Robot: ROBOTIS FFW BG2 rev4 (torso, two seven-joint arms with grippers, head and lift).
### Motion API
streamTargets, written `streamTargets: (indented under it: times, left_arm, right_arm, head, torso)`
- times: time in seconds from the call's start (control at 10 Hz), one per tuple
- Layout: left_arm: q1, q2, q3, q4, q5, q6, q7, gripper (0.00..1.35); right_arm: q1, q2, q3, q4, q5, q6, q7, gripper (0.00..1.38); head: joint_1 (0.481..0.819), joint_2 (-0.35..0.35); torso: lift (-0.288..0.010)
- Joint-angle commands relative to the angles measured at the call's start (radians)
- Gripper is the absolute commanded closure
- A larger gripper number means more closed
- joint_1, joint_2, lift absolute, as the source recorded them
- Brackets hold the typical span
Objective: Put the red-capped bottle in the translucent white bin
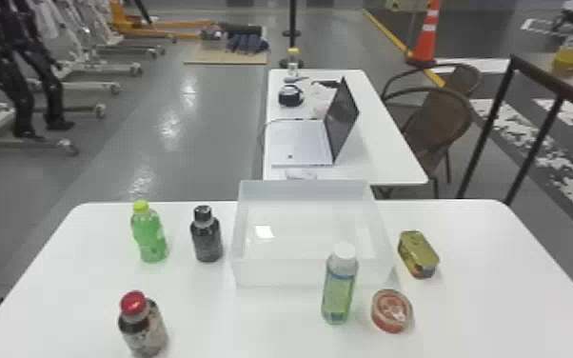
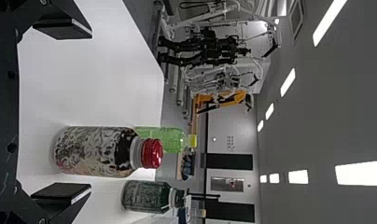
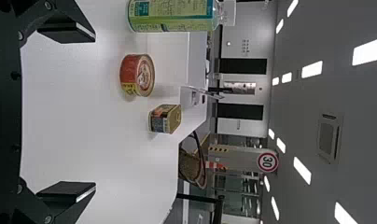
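Observation:
The red-capped bottle point(image 1: 143, 328) stands upright at the near left of the table in the head view, left of and nearer than the translucent white bin point(image 1: 240, 273), which holds nothing. In the left wrist view, my left gripper point(image 2: 63, 112) has its fingers wide apart, and the red-capped bottle point(image 2: 95, 151) stands beyond them, untouched, toward one finger's side. My right gripper point(image 3: 67, 112) is open in the right wrist view, with bare table between its fingers.
A green bottle point(image 1: 149, 233) and a dark bottle point(image 1: 207, 235) stand left of the bin. A white-capped bottle point(image 1: 339, 288) stands against its near side in view, with a round red can point(image 1: 391, 310) and a rectangular tin point(image 1: 418, 253) to the right.

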Motion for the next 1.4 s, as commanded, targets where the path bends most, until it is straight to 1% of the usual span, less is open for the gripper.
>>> streamTargets:
  times: [0.0,0.2,0.5,0.6,0.7,0.8,0.9,1.0,1.1,1.2,1.3]
  left_arm:
    - [0.0,0.003,0.0,0.002,0.006,-0.001,-0.001,0.14]
    - [-0.003,0.011,-0.003,0.002,0.012,0.002,-0.005,0.14]
    - [-0.001,0.011,-0.003,0.002,0.013,0.002,-0.006,0.14]
    - [-0.005,0.011,-0.002,0.003,0.015,0.003,-0.012,0.14]
    - [-0.011,0.012,0.003,0.008,0.024,0.008,-0.043,0.14]
    - [-0.028,0.011,0.026,0.014,0.044,0.031,-0.121,0.14]
    - [-0.06,0.006,0.055,0.025,0.059,0.06,-0.224,0.14]
    - [-0.086,-0.009,0.086,0.029,0.062,0.095,-0.307,0.15]
    - [-0.117,-0.04,0.129,0.051,0.066,0.123,-0.414,0.15]
    - [-0.147,-0.084,0.178,0.071,0.047,0.157,-0.521,0.15]
    - [-0.181,-0.138,0.236,0.092,0.01,0.183,-0.623,0.16]
  right_arm:
    - [0.0,0.0,0.0,0.001,0.0,0.0,0.0,0.17]
    - [-0.002,0.0,0.0,0.001,0.0,0.0,0.0,0.17]
    - [-0.002,0.0,0.0,0.001,0.0,0.0,0.0,0.17]
    - [-0.002,0.0,0.0,0.003,0.0,0.0,0.0,0.17]
    - [-0.002,0.0,0.0,0.005,-0.005,0.0,0.0,0.17]
    - [-0.002,0.002,0.0,0.006,-0.006,0.0,0.0,0.17]
    - [-0.003,0.002,0.0,0.008,-0.006,0.0,0.0,0.17]
    - [-0.006,0.002,0.002,0.011,-0.006,0.0,0.0,0.17]
    - [-0.006,0.002,0.002,0.011,-0.006,0.0,0.0,0.17]
    - [-0.008,0.002,0.002,0.012,-0.006,0.0,0.0,0.17]
    - [-0.009,0.002,0.003,0.014,-0.006,0.0,0.0,0.17]
  head:
    - [0.549,0.0]
    - [0.549,0.0]
    - [0.549,0.0]
    - [0.549,0.0]
    - [0.549,0.0]
    - [0.549,0.0]
    - [0.549,0.0]
    - [0.549,0.0]
    - [0.549,0.0]
    - [0.549,0.0]
    - [0.549,0.0]
  torso:
    - [-0.1]
    - [-0.1]
    - [-0.1]
    - [-0.1]
    - [-0.1]
    - [-0.1]
    - [-0.1]
    - [-0.1]
    - [-0.1]
    - [-0.1]
    - [-0.1]
